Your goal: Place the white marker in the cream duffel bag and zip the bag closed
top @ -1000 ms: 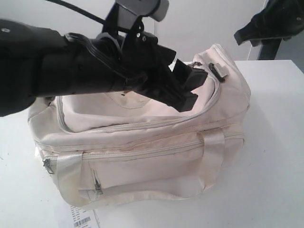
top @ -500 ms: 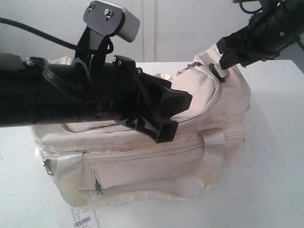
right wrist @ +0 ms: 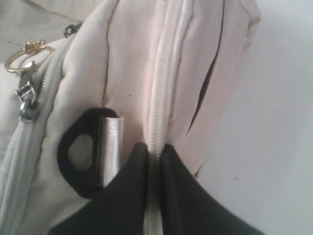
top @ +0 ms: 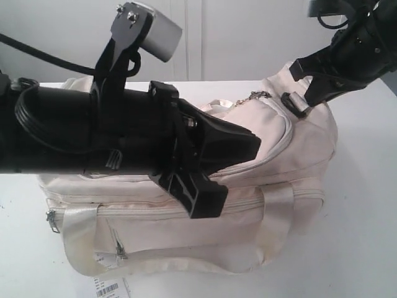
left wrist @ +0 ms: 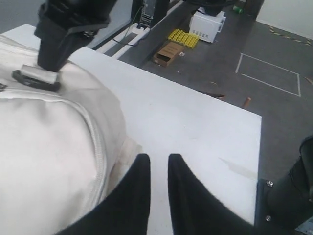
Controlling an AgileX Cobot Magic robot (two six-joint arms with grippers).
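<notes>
The cream duffel bag lies on the white table. My right gripper is at its right end beside the black buckle, shut on the bag's zip seam, which runs between the fingers. The gold ring zip pull hangs just past the buckle. My left gripper hovers in front of the bag's top, its jaws a narrow gap apart and empty. The white marker is out of view.
A paper tag with a barcode pokes out under the bag's front. The table edge drops to a floor with a cardboard box and a yellow item.
My right gripper came down to the bag's end and shut on the zip seam. My left arm stayed where it was.
</notes>
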